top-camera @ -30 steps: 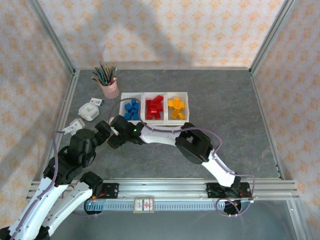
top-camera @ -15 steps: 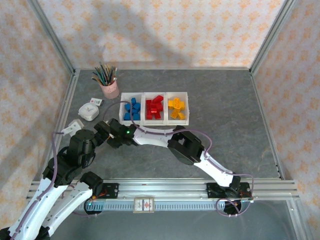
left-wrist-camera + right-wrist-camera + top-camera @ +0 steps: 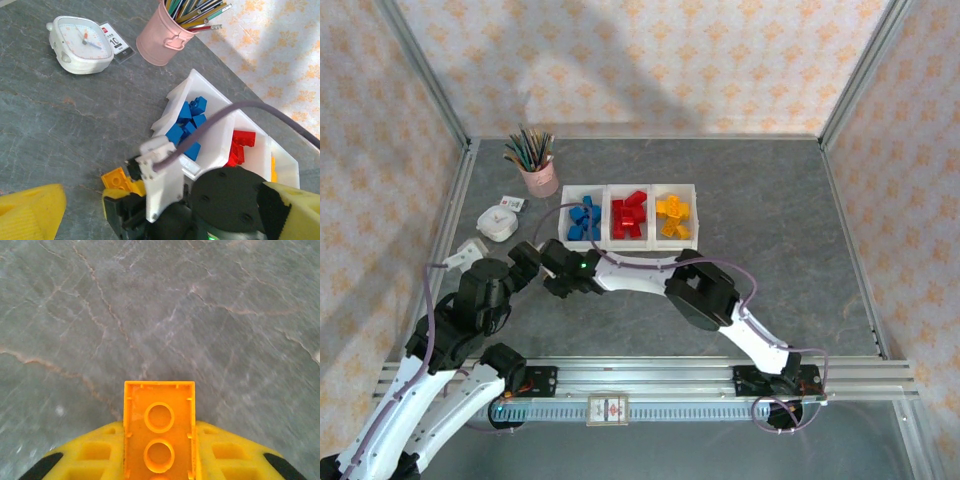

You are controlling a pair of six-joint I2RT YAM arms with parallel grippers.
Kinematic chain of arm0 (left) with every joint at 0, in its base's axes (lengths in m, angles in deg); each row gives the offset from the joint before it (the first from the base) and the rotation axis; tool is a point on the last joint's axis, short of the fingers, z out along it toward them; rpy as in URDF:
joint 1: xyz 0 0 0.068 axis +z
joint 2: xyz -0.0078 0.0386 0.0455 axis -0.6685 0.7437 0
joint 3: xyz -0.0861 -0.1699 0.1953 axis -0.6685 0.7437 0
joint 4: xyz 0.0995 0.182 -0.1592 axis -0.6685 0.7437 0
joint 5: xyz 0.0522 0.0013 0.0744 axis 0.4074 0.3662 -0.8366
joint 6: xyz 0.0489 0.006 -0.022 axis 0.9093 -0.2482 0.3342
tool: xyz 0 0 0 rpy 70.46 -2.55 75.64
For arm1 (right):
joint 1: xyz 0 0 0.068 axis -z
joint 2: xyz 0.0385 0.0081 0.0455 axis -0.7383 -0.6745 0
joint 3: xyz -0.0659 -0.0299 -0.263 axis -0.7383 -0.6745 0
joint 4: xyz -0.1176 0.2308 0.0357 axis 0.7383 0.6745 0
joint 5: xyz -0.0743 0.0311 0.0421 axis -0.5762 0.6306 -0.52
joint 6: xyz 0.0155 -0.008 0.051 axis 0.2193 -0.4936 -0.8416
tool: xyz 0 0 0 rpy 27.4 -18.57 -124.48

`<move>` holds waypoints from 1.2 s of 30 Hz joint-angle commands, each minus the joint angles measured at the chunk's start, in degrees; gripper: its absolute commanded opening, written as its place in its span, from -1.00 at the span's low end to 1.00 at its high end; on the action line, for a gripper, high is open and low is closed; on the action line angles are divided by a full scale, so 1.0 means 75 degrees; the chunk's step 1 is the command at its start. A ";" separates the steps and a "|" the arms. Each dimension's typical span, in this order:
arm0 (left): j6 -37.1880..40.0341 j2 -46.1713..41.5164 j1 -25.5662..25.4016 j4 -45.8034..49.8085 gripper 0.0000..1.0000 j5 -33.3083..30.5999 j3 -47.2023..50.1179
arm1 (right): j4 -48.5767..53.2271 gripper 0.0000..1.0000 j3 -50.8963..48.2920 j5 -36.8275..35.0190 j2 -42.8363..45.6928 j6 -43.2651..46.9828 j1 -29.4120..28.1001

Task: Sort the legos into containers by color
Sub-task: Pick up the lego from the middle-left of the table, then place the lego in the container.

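The grey table [image 3: 770, 220] before me bears a pink pencil cup [image 3: 538, 178], white clock [image 3: 497, 221] and card [image 3: 513, 203] upper left, the containers [image 3: 630, 187] at centre.

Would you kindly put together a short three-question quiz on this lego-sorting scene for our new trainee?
1. Multiple choice: what is the right gripper shut on? A) a blue brick B) a yellow plastic lego brick C) a pencil
2. True or false: the left gripper stands open.
3. Fill in: the middle bin of the three white translucent plastic containers holds ___ bricks.
Key: 1 B; 2 true; 3 red.
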 commanded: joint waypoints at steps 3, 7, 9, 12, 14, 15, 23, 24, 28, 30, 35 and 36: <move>0.0451 0.0322 0.0076 -0.0666 0.98 0.0297 -0.0436 | -0.0511 -0.51 -0.1338 0.0012 0.1903 -0.1062 0.0465; 0.0813 0.0595 0.0074 -0.1533 0.98 0.0859 -0.0218 | -0.0583 -0.50 -0.2483 -0.0345 0.3066 -0.1759 0.1105; 0.0968 0.0827 0.0074 -0.1923 0.98 0.1086 -0.0123 | -0.0491 -0.49 -0.2870 -0.0661 0.3516 -0.1952 0.1450; 0.1185 0.1269 0.0074 -0.2486 0.98 0.1363 0.0000 | -0.0318 -0.49 -0.3318 -0.1099 0.4042 -0.2291 0.2117; 0.1272 0.1577 0.0074 -0.2865 0.98 0.1536 0.0080 | -0.0342 -0.49 -0.3612 -0.1144 0.4324 -0.2455 0.2632; 0.1326 0.1712 0.0076 -0.3115 0.98 0.1647 0.0133 | -0.0318 -0.48 -0.3700 -0.1230 0.4411 -0.2518 0.2903; 0.1665 0.2547 0.0086 -0.4545 0.98 0.2092 0.0470 | -0.0389 -0.48 -0.3753 -0.1751 0.4104 -0.2503 0.4151; 0.1686 0.2648 0.0088 -0.4620 0.98 0.2113 0.0466 | -0.0367 -0.48 -0.3674 -0.1740 0.3987 -0.2484 0.4212; 0.1760 0.2898 0.0099 -0.4767 0.98 0.2133 0.0526 | -0.0280 -0.11 -0.3327 -0.1767 0.3714 -0.2360 0.4244; 0.1788 0.2919 0.0120 -0.4801 0.98 0.2119 0.0573 | -0.0278 0.17 -0.3269 -0.1817 0.3835 -0.2368 0.4244; 0.1930 0.2883 0.0171 -0.4792 0.99 0.1747 0.0608 | -0.0478 0.62 -0.3645 -0.2373 0.4645 -0.2439 0.4347; 0.2085 0.2883 0.0224 -0.4802 0.98 0.1460 0.0547 | -0.0510 0.80 -0.3784 -0.2490 0.4847 -0.2511 0.4430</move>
